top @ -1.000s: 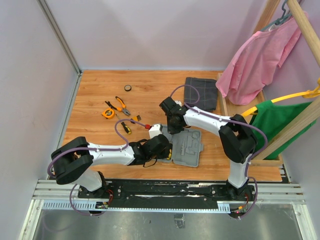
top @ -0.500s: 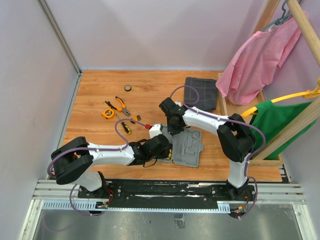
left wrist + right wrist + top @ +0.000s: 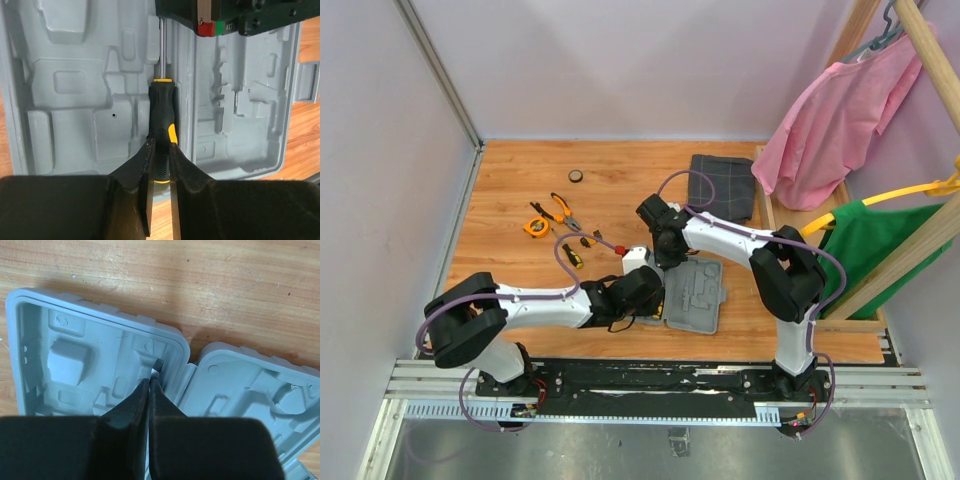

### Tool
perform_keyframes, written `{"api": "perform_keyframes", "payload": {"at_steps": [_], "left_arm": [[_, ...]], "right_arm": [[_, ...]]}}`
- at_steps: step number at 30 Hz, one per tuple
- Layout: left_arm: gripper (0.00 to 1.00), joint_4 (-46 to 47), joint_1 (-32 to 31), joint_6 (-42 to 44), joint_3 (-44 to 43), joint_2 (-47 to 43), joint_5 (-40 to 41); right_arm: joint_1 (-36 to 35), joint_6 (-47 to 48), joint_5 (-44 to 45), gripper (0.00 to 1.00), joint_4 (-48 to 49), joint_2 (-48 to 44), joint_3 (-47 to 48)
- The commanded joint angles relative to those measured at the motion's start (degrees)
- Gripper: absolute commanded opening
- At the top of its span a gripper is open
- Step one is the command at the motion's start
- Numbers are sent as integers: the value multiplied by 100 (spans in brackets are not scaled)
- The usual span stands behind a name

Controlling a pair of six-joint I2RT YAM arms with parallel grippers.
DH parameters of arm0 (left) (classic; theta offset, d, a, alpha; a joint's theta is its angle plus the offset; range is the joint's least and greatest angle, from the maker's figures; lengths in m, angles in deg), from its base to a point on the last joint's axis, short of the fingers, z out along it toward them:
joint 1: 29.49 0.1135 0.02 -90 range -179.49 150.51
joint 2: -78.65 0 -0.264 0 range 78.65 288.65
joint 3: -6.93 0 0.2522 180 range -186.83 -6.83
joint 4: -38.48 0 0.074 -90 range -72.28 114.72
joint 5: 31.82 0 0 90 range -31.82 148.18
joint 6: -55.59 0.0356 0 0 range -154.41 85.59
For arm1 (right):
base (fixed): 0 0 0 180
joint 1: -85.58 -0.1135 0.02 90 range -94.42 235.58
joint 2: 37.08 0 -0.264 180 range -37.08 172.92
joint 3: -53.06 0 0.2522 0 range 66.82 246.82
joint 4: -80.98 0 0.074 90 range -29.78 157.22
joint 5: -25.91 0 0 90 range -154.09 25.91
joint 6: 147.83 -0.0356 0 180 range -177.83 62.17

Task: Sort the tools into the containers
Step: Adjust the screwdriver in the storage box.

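Left end effector (image 3: 161, 146) nearly closed on screwdriver (image 3: 161, 107) handle in centre channel of tool case (image 3: 75, 85), shaft toward 12 o'clock; right end effector (image 3: 149, 383) fully closed there, apparently empty; likely risk: shaft fouling it, seating crooked.

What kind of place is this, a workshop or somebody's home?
Probably a robot test booth, not a real workshop: a left arm and right arm are bolted to a metal rail at the edge of a wooden table, plain lilac walls box it in, and a pink shirt hangs beside.
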Motion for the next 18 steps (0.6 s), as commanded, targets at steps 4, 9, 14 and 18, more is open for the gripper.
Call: {"api": "perform_keyframes", "payload": {"at_steps": [4, 9, 14, 18], "left_arm": [[19, -546, -89, 208, -102, 332, -225], [20, -644, -175, 312, -304, 582, -261], [22, -909, -299, 472, -576, 949, -261], [22, -1048, -369, 468, -648, 1131, -247]], "right_arm": [[-7, 100, -256, 1, -487, 944, -563], [-13, 111, -379, 1, -378, 1030, -718], [-13, 94, -482, 1, -259, 1052, -868], [-13, 84, -513, 1, -201, 1005, -930]]}}
